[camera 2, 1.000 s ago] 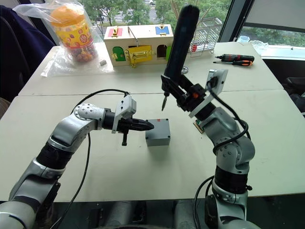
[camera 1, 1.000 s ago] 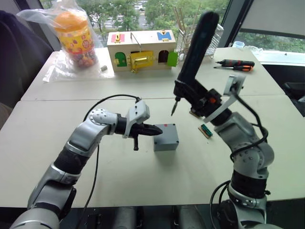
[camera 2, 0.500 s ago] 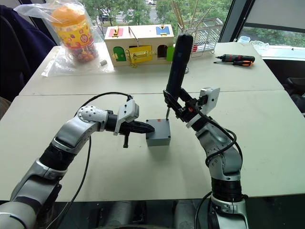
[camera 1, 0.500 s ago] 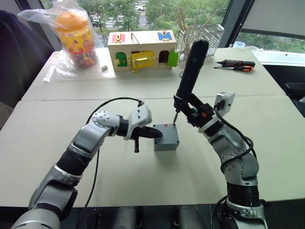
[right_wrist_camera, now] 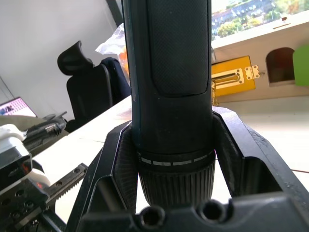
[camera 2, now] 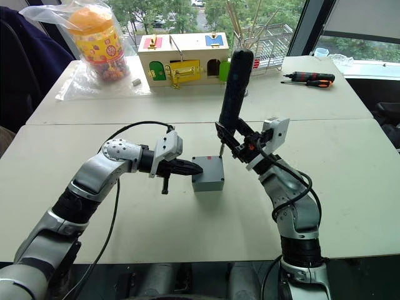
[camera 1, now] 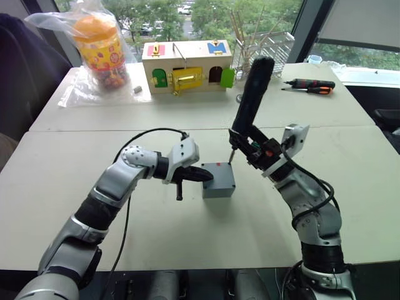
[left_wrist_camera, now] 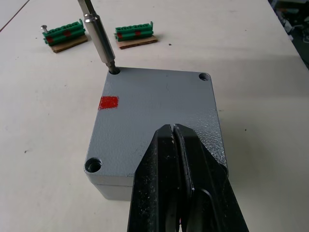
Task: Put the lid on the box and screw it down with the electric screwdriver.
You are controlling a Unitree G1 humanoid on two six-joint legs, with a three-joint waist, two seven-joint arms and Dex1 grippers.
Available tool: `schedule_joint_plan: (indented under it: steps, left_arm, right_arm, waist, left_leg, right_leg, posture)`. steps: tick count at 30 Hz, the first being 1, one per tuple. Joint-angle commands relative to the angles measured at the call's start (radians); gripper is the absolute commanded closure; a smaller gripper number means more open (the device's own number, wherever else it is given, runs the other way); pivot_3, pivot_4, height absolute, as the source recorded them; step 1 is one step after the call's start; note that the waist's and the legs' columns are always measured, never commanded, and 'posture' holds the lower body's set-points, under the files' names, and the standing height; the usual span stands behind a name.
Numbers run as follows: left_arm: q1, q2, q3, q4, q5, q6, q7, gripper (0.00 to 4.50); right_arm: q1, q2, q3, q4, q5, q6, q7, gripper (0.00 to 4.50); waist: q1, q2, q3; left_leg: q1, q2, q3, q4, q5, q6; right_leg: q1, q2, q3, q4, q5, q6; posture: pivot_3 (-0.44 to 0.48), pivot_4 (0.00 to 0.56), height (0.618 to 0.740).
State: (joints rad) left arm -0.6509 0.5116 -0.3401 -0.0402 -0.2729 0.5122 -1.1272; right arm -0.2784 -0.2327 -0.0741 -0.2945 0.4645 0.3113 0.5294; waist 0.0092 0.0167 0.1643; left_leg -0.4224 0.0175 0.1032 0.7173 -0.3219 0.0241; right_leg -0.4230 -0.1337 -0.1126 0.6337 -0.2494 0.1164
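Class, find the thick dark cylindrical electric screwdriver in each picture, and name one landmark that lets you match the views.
Left eye view: the thick dark cylindrical electric screwdriver rises right of centre, bit down at the grey lid's far corner.
Right eye view: same, just right of centre.
Left wrist view: its thin metal bit, tip in a corner hole.
Right wrist view: its body, clamped in the right gripper.
Shared landmark: the small red mark on the grey lid.

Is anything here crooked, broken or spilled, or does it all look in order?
Nothing stands out. The lid sits square on the box, the left gripper presses on it with fingers closed, and the electric screwdriver, clamped in the right gripper, leans a little with its bit in a corner screw hole. Nothing is spilled.
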Motion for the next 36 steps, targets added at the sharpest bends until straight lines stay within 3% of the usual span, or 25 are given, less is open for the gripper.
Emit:
schedule_joint_plan:
  steps: [1,6,36]
  left_arm:
    - [0.017,-0.001,-0.008,0.002,0.016,-0.010,0.004,4.50]
    - [0.029,-0.003,-0.008,0.001,0.021,-0.010,0.006,4.50]
    - [0.033,-0.019,-0.011,0.016,0.042,-0.024,0.012,4.50]
  right_arm:
    - [0.057,0.015,0.030,0.040,-0.011,-0.047,0.031,2.65]
    - [0.080,0.010,0.073,0.050,-0.033,-0.075,0.050,2.65]
    - [0.080,-0.032,0.116,0.149,-0.077,-0.013,0.049,2.65]
  waist:
    - [0.000,-0.001,-0.001]
    - [-0.002,-0.001,-0.001]
    - [-0.003,-0.011,-0.014]
  left_leg:
    - [0.001,0.000,0.000,0.000,0.000,0.000]
    - [0.016,0.001,-0.001,-0.003,-0.001,0.001]
    - [0.016,0.002,-0.004,-0.003,-0.001,0.001]
  right_leg:
    - [0.001,0.000,0.000,0.000,0.000,0.000]
    - [0.015,0.000,0.000,-0.003,0.000,0.000]
    - [0.016,0.000,0.000,-0.003,-0.001,0.000]
  posture:
    - [0.000,0.150,0.711]
    - [0.000,0.150,0.711]
    - [0.000,0.150,0.711]
